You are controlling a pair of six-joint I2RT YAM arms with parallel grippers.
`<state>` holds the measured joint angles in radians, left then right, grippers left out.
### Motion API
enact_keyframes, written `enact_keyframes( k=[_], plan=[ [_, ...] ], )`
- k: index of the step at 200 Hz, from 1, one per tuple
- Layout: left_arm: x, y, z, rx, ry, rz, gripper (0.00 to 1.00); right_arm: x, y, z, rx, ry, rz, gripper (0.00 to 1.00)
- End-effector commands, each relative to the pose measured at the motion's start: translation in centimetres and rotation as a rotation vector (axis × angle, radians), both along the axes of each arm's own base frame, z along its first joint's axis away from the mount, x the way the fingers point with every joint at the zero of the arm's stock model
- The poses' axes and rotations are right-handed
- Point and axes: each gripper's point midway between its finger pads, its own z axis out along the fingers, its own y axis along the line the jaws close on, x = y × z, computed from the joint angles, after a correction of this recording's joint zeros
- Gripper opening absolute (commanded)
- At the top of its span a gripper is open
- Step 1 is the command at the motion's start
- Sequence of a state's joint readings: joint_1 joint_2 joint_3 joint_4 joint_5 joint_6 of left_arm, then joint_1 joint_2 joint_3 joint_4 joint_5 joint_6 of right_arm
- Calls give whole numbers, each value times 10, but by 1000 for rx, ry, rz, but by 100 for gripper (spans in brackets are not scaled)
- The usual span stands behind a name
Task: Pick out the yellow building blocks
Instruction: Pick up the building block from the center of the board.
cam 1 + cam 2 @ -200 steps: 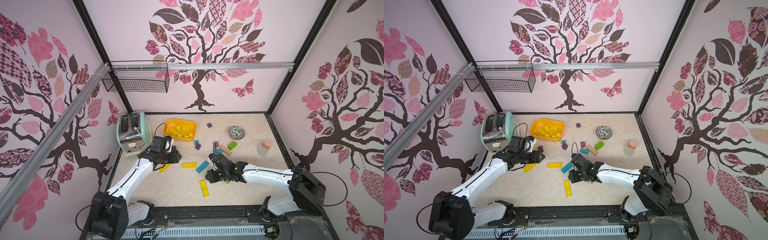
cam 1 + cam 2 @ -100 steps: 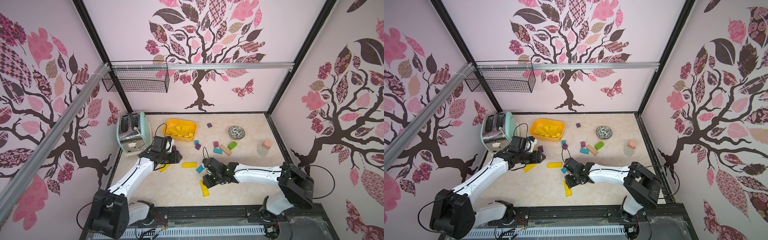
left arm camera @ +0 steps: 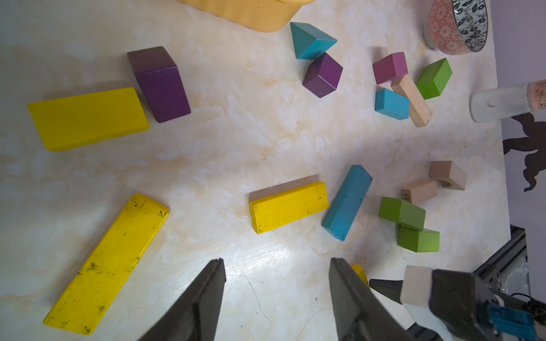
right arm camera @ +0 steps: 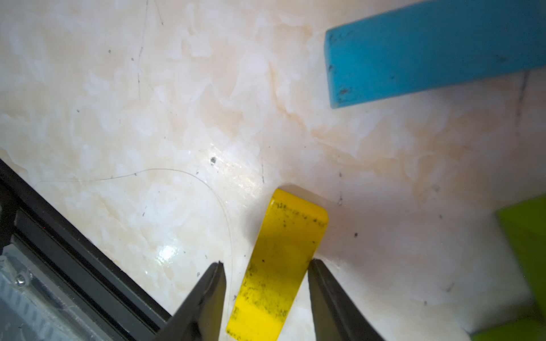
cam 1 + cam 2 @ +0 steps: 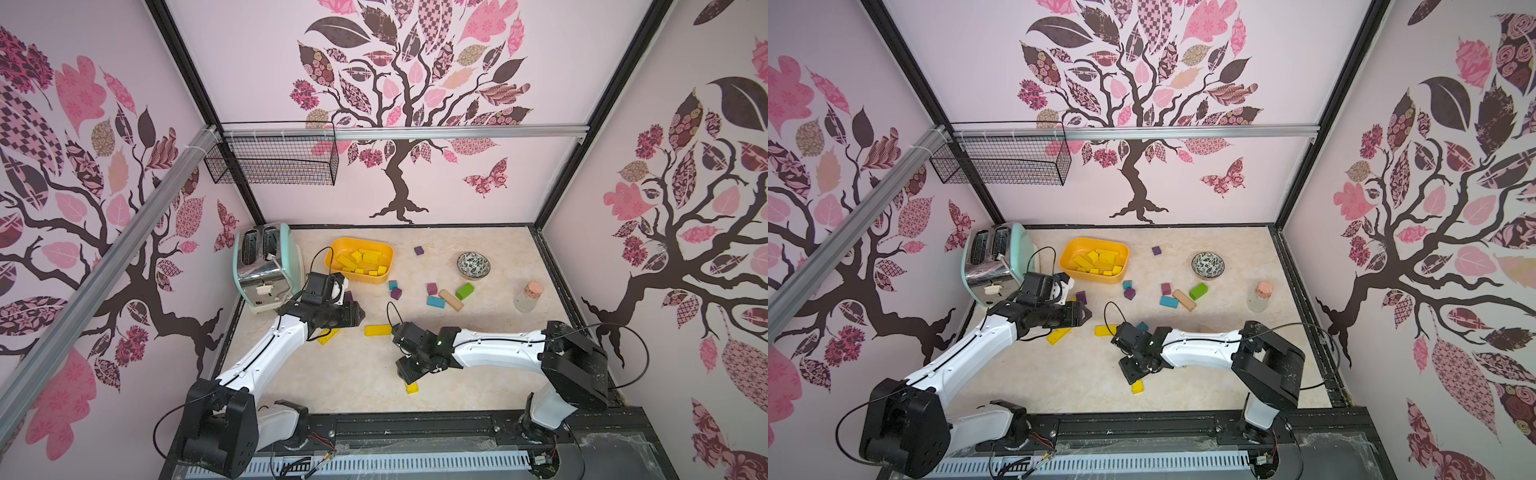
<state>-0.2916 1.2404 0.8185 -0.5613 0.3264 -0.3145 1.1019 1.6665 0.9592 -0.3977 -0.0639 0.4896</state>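
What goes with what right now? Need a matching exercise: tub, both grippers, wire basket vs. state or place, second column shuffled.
Column A
1. orange-yellow tub
2. right gripper
3. left gripper
4. wire basket

Column B
a. jaws open, nothing between them
b. hangs from the wall rail
c. jaws open, straddling a yellow block
d. contains several yellow blocks

Pairs: 1-d, 2-c, 3-a, 4-b
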Motion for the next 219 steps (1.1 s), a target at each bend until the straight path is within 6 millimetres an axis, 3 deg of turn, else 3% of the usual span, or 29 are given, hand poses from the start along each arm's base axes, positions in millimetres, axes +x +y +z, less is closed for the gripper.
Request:
enact_keyframes(
  k=[1, 61, 135, 166, 219],
  plan=[
    [2, -3, 5, -19, -18, -7, 63, -2, -5, -4, -60, 3, 15, 49],
    [1, -3, 8, -21, -21, -11, 63, -1, -14, -23, -188, 9, 48, 44],
    [1, -3, 11, -20, -29, -11, 64, 5, -7, -19, -189, -13, 61, 35],
    [1, -3, 10, -17, -24, -13, 64, 10, 0, -8, -149, -43, 57, 30],
    [4, 2, 11, 20, -29, -4, 64, 30, 27, 31, -33, -156, 83, 26]
  ],
)
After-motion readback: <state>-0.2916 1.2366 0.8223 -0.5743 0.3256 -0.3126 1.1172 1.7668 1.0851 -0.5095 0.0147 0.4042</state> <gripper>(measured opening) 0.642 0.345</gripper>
